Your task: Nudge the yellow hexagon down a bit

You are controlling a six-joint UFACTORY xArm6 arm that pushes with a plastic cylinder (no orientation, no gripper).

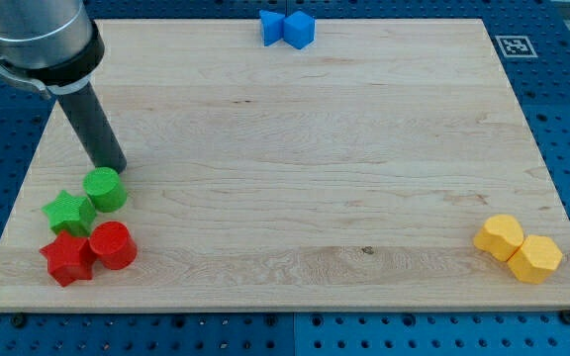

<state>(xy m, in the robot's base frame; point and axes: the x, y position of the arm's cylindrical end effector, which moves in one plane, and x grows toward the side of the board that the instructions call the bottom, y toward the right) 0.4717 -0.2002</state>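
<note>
Two yellow blocks lie side by side near the board's bottom right corner. The one nearer the corner (535, 258) looks six-sided, so I take it for the yellow hexagon. The other yellow block (500, 237) touches its upper left side, and its shape is less clear. My tip (116, 168) is far away at the view's left, just above a green cylinder (105, 189) and about touching its top edge. The dark rod slants up to the arm in the view's top left corner.
A green star (68, 212) lies left of and below the green cylinder. A red star (67, 259) and a red cylinder (113, 244) lie below them. Two blue blocks (273, 28) (299, 30) sit at the top edge. A tag marker (512, 44) is at the top right corner.
</note>
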